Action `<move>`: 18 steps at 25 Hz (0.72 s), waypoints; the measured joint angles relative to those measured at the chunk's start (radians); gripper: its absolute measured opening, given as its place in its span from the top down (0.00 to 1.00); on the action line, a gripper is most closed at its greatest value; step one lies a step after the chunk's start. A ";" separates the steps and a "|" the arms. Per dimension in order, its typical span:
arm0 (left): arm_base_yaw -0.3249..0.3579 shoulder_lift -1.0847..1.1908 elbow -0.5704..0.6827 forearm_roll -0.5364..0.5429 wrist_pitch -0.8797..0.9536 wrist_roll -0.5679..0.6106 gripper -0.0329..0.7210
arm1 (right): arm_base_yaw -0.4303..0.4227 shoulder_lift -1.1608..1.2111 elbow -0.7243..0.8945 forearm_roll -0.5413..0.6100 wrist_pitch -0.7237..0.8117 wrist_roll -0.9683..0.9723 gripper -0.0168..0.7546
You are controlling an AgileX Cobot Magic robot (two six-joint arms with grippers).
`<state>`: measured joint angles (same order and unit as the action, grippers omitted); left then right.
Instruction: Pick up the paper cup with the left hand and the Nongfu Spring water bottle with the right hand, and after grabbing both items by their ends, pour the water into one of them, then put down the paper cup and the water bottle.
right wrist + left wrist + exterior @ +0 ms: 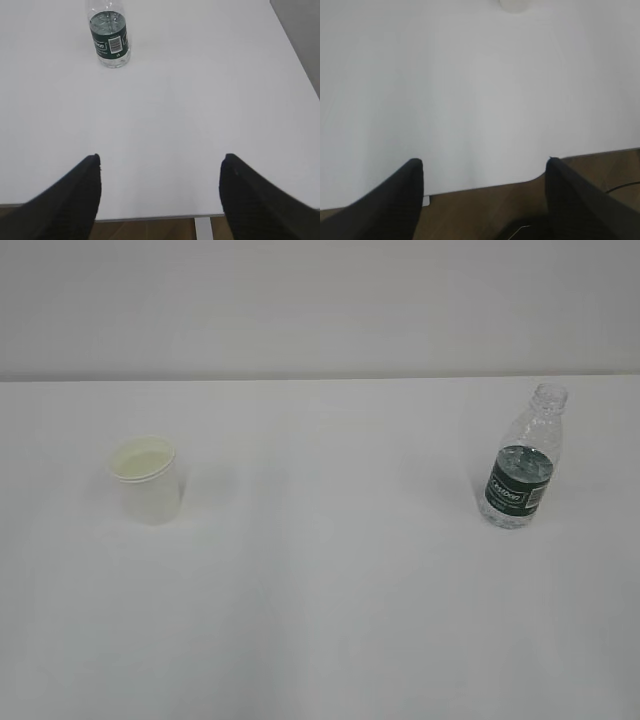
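Observation:
The white paper cup (148,478) stands upright on the left of the table, its cream inside showing; only its base edge (514,5) peeks in at the top of the left wrist view. The Nongfu Spring water bottle (524,458) stands uncapped on the right, clear with a dark green label, water reaching about the label's top; the bottle (109,37) is far ahead of my right gripper, to the left. My left gripper (484,162) hangs open over the table's near edge. My right gripper (160,157) is open too, holding nothing. Neither arm shows in the exterior view.
The white table (330,590) ends at a near edge (150,218) with brown floor (485,210) below. Its right edge (295,55) runs close beside the bottle's side of the table. A pale wall (320,300) rises behind.

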<state>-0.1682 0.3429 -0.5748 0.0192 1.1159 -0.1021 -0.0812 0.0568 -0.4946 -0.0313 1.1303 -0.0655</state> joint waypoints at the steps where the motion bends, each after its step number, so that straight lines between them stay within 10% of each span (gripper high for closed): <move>1: 0.000 -0.018 0.016 -0.001 -0.002 0.000 0.24 | 0.000 -0.010 0.000 0.000 0.001 0.000 0.27; 18: 0.000 -0.253 0.044 -0.010 -0.021 0.000 0.29 | 0.000 -0.074 0.000 0.000 0.009 0.000 0.28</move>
<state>-0.1682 0.0900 -0.5312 0.0093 1.0944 -0.1021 -0.0812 -0.0171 -0.4946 -0.0313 1.1397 -0.0655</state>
